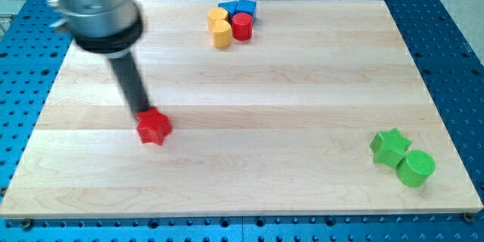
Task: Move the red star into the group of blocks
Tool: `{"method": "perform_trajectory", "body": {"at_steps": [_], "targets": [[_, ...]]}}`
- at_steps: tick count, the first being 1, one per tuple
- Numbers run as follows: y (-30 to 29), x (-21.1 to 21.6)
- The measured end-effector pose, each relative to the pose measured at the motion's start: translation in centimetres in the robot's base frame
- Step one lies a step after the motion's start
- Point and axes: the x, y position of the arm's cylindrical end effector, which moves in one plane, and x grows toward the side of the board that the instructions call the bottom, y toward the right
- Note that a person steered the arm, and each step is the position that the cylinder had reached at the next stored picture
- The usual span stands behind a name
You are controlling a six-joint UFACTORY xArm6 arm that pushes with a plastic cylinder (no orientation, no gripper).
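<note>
The red star (154,127) lies on the wooden board (249,106) at the view's left, below the middle. My tip (141,110) stands at the star's upper left edge, touching or nearly touching it. A group of blocks sits at the view's top centre: a yellow heart-shaped block (220,29), a red cylinder (242,26), a blue block (245,8) and another blue block (225,11) behind the yellow one.
A green star (390,147) and a green cylinder (416,169) sit together at the view's lower right. The board lies on a blue perforated table (454,38). The arm's grey body (94,4) hangs over the board's upper left.
</note>
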Motion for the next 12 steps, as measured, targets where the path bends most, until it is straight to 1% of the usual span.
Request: {"method": "perform_trajectory", "body": {"at_steps": [1, 2, 3, 4, 5, 6, 7, 8, 9, 10, 12], "targets": [[-0.4, -4.1], [-3.1, -0.8], [-5.6, 5.8], [-1.3, 7.1], [3.8, 2.5], [5.1, -1.1], [5.0, -3.3], [2.9, -1.9], [2.4, 0.3], [0.1, 0.5], [3.7, -5.8]]}}
